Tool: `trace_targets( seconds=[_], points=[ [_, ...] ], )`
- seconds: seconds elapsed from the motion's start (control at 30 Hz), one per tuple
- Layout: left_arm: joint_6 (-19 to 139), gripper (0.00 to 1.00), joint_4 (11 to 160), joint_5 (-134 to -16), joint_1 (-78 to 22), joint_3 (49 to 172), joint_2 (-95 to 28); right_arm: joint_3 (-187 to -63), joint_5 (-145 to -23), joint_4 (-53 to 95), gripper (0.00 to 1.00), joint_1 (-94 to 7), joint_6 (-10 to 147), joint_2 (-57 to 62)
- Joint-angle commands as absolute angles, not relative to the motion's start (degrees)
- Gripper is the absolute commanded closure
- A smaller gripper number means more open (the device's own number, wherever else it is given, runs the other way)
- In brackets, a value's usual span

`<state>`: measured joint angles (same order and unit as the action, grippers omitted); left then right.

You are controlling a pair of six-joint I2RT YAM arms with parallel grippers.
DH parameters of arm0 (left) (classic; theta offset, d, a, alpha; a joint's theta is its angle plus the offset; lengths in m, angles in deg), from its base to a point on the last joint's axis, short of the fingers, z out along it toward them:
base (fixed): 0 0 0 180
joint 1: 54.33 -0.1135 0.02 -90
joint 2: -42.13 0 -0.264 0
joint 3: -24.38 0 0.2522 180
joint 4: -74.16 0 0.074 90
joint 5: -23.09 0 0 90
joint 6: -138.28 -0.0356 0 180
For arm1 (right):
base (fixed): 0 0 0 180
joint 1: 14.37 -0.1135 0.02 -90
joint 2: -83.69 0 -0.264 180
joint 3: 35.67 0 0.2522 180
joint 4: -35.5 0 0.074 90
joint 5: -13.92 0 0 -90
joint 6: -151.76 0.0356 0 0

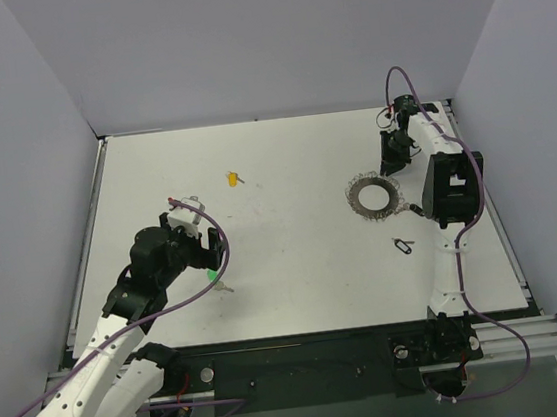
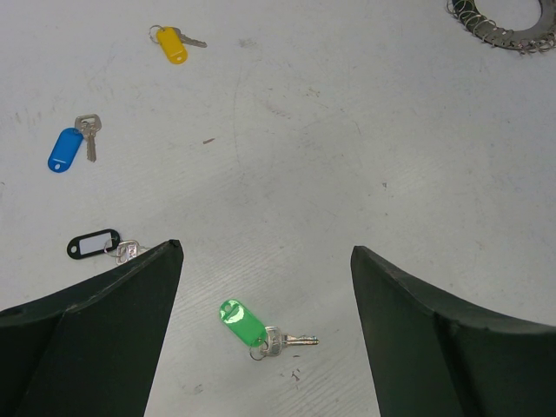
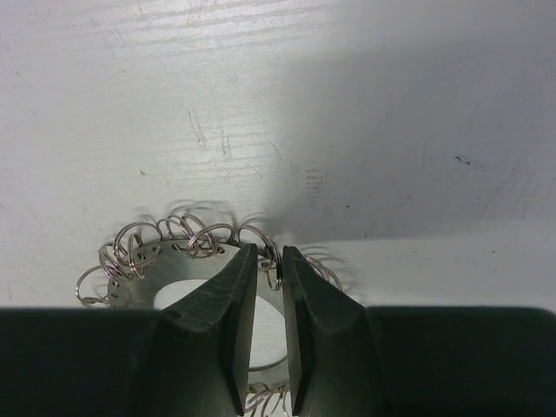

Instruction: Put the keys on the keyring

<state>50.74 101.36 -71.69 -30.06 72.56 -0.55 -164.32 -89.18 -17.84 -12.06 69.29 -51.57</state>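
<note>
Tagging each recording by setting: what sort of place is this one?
Probably a lab robot test cell, not a home or workshop: a bare white table, boxed in by plain grey walls, with an aluminium rail along its near edge.

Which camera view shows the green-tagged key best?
The left wrist view: the green-tagged key lies in plain sight, tag, ring and blade all distinct, between the left gripper's wide-open fingers. The top external view gives only a green speck beside that gripper. The right wrist view misses it, showing the keyring instead.
</note>
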Motion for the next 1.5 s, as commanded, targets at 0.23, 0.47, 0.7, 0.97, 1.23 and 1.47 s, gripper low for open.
trace_targets(
  seconds=[0.23,0.47,0.7,0.97,1.23,1.47],
  points=[
    [50.31,0.11,98.91,-72.36,-30.43,72.77,-0.32,-163.51,-89.35,-19.05,0.89,-11.38,70.28,-46.65],
    [50.31,0.11,99.0,-72.36,-30.43,72.77,-0.32,-163.25,-89.26,-19.13,0.93,-11.2,70.2,-46.48],
    [50.31,0.11,98.91,-72.36,-30.34,72.77,-0.41,-163.25,-89.53,-19.05,0.91,-11.2,70.37,-45.95],
    [50.31,0.11,98.91,-72.54,-30.43,72.69,-0.41,-163.07,-89.79,-19.13,0.87,-10.85,70.55,-45.77],
    [50.39,0.11,98.82,-72.36,-30.43,72.69,-0.41,-162.72,-88.65,-19.22,0.85,-10.94,70.55,-46.65],
    [50.31,0.11,98.91,-72.45,-30.43,72.69,-0.5,-162.55,-89.53,-19.13,0.83,-11.02,70.81,-47.18]
  ],
)
